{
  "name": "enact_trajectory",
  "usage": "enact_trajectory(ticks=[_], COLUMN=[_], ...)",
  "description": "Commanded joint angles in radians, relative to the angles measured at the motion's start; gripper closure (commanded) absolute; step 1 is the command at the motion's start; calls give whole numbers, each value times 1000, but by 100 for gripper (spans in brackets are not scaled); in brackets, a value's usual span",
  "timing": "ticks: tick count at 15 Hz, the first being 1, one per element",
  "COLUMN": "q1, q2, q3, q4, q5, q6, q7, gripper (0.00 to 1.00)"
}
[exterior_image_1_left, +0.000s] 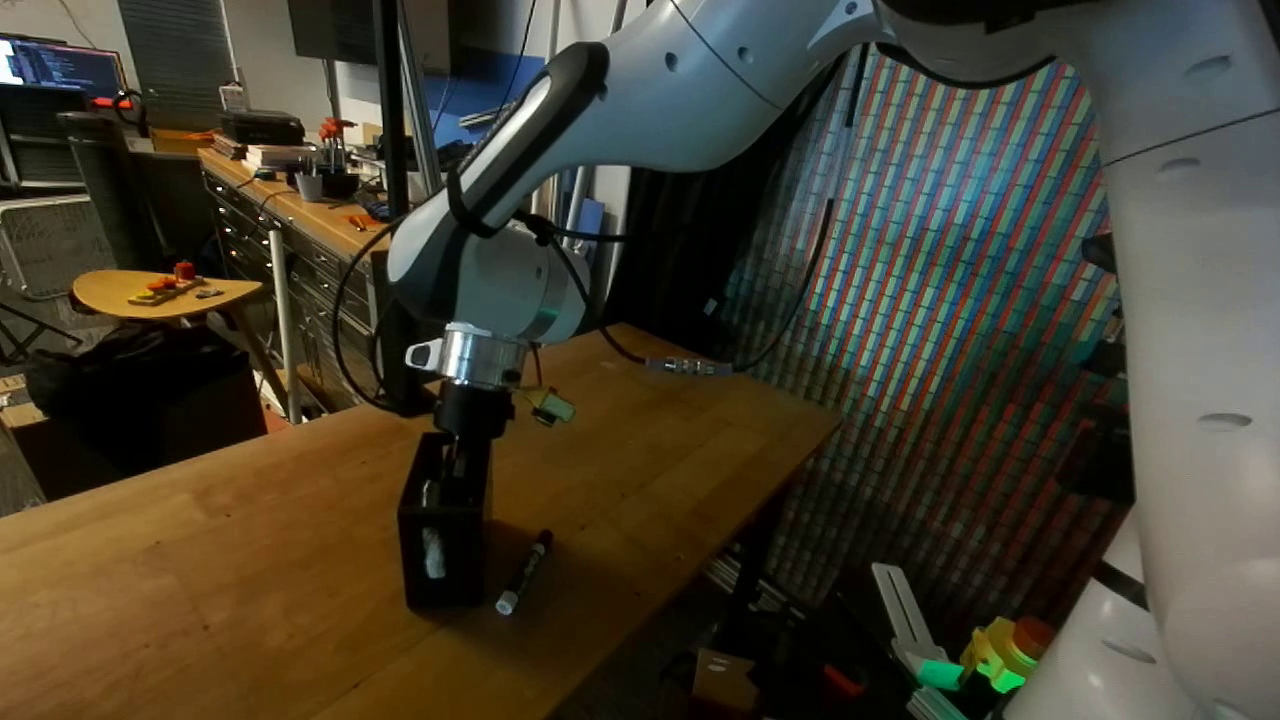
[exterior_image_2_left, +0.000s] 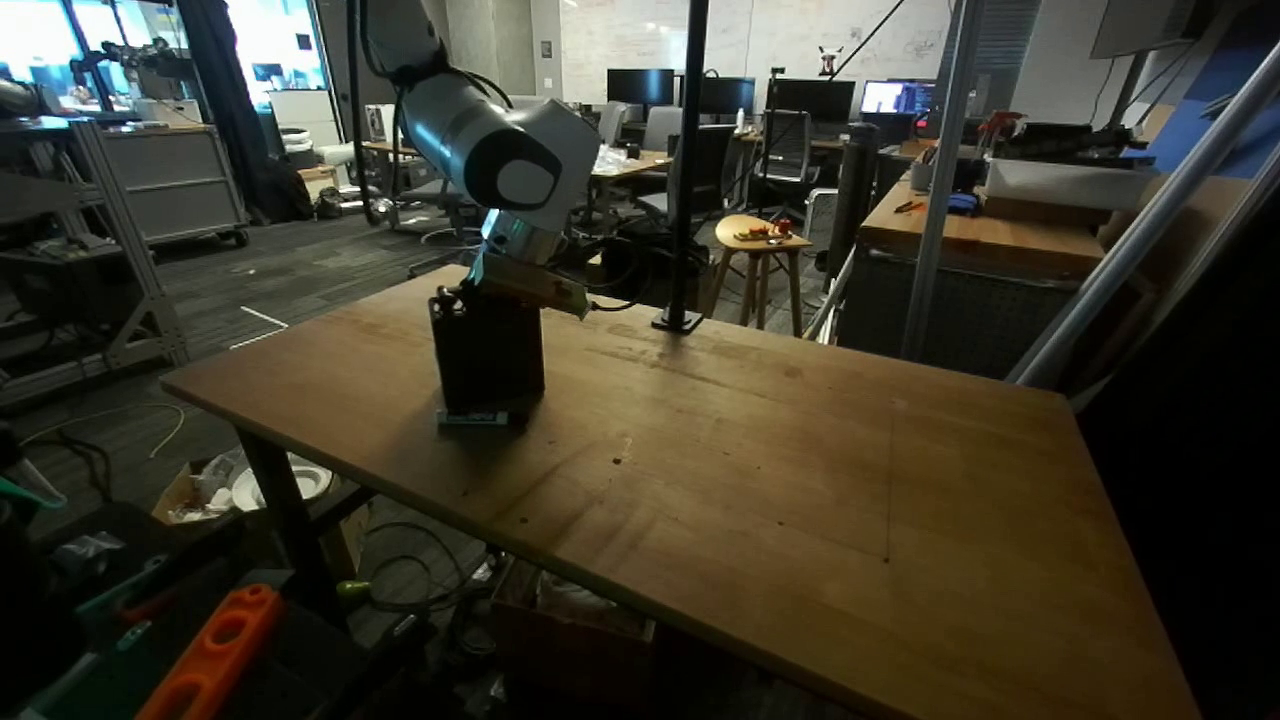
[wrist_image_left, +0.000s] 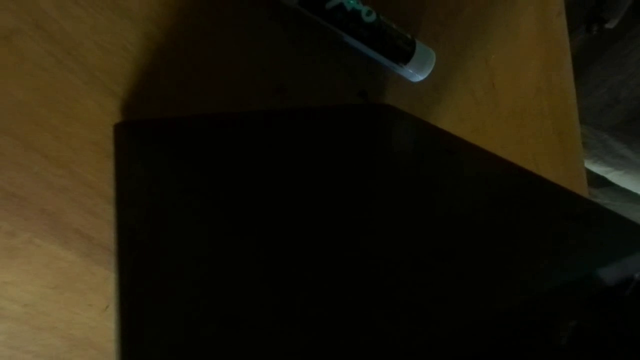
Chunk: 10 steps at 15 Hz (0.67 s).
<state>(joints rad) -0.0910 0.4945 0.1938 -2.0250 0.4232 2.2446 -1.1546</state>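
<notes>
Tall black box is filling most of the wrist view, too dark to separate wall from interior; its edges are running straight, corners crisp. Just beside it, a dry-erase marker is lying flat: round plastic barrel, black label, green lettering, whitish end. Box is standing upright on the wooden surface, mouth up, presumably so the arm can be working from above. Marker is lying along the foot of the box, a thin gap showing in an exterior view.

Jaws are reaching down inside the box; can't tell whether they're spread, pressed together or pinching anything, since the dark walls are hiding the tips. Something pale is showing inside, could be contents or glare. Metal coupling is carrying the jaws, machined and shiny against the smooth white shell of the Franka arm. Black strap is wrapping the forearm, likely keeping the cable tidy.

Farther back, a slim black post is rising from a square foot near the surface's edge, probably serving as a mount. Past that, a wooden stool is holding small red and yellow bits, and a monitor is glowing behind.
</notes>
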Motion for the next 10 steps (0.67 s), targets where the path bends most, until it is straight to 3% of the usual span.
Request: enact_trajectory(ticks=[1, 10], q1=[36, 115], q2=[-79, -244], q3=[-10, -24], q4=[-35, 29], q5=[-69, -273], q6=[-26, -147], q7=[64, 319], gripper=[86, 87])
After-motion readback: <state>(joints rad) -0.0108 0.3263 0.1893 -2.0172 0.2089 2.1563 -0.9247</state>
